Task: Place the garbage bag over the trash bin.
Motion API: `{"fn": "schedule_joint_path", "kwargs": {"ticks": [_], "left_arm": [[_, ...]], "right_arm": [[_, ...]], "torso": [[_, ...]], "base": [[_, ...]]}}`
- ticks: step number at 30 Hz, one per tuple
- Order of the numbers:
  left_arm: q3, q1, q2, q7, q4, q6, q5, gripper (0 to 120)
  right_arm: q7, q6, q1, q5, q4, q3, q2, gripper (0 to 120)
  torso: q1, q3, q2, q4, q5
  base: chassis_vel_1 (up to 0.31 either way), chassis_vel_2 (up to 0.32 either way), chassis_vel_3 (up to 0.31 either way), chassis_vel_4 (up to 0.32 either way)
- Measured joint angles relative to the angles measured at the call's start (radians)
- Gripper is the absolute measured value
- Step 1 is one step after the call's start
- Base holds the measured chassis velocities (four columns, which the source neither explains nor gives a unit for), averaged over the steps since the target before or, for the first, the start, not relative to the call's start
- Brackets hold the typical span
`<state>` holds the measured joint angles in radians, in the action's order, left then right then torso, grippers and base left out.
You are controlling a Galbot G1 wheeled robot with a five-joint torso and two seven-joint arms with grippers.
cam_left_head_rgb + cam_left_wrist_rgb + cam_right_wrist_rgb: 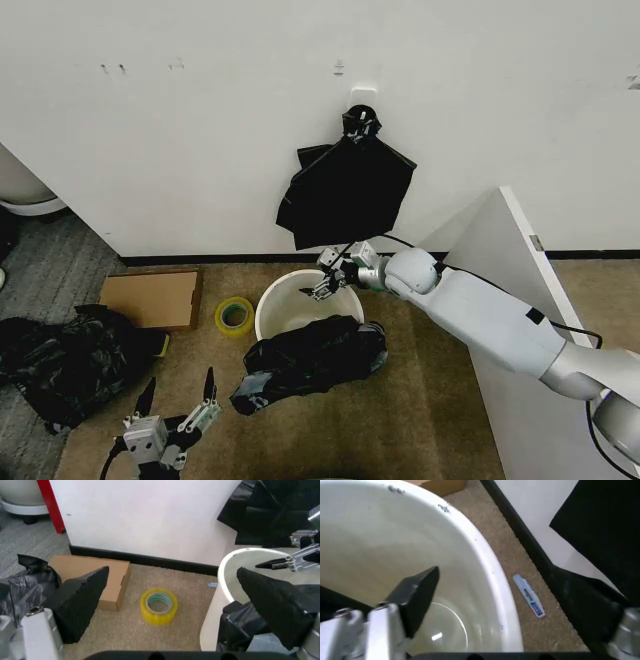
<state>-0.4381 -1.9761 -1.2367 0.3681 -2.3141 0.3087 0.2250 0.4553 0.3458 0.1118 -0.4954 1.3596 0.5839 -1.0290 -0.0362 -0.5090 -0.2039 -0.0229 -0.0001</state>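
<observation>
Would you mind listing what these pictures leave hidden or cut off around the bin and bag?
- Head view: the near side of the trash bin is covered by the garbage bag draped over its rim.
- Left wrist view: the bin's base is cut off by the frame edge.
- Right wrist view: part of the trash bin is out of frame.
- Head view: left gripper waits raised, open.

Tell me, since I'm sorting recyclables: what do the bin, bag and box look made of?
The trash bin looks like smooth cream plastic with a moulded rim. The garbage bag seems thin glossy plastic film, crumpled. The box looks like matte brown cardboard.
</observation>
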Motion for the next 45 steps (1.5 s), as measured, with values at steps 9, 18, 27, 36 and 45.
{"fn": "schedule_joint_path", "kwargs": {"ticks": [9, 18, 27, 36, 45], "left_arm": [[0.006, -0.001, -0.005, 0.000, 0.004, 0.006, -0.008, 100], [0.014, -0.009, -0.003, 0.001, 0.011, 0.014, -0.018, 100], [0.023, -0.013, -0.005, 0.002, 0.013, 0.017, -0.024, 100], [0.024, -0.018, -0.005, 0.004, 0.011, 0.019, -0.024, 100], [0.022, -0.014, -0.007, 0.005, 0.001, 0.017, -0.018, 100]], "right_arm": [[0.043, 0.018, -0.018, -0.043, -0.010, 0.024, 0.005, 49], [0.080, 0.018, -0.039, -0.070, -0.069, 0.032, -0.021, 19], [0.096, 0.024, -0.047, -0.086, -0.075, 0.046, -0.027, 2], [0.048, 0.063, -0.029, -0.139, -0.041, 0.027, -0.003, 2], [-0.201, 0.268, 0.051, -0.382, 0.102, -0.099, 0.062, 1]], "torso": [[0.000, 0.000, 0.000, -0.0001, 0.0001], [0.000, 0.000, 0.000, -0.0001, 0.0000], [0.000, 0.000, 0.000, -0.0001, 0.0001], [0.000, 0.000, 0.000, 0.0000, 0.0001], [0.000, 0.000, 0.000, -0.0004, 0.0002]], "base": [[0.000, 0.000, 0.000, 0.000], [0.000, 0.000, 0.000, 0.000], [0.000, 0.000, 0.000, 0.000], [0.000, 0.000, 0.000, 0.000], [0.000, 0.000, 0.000, 0.000]]}}
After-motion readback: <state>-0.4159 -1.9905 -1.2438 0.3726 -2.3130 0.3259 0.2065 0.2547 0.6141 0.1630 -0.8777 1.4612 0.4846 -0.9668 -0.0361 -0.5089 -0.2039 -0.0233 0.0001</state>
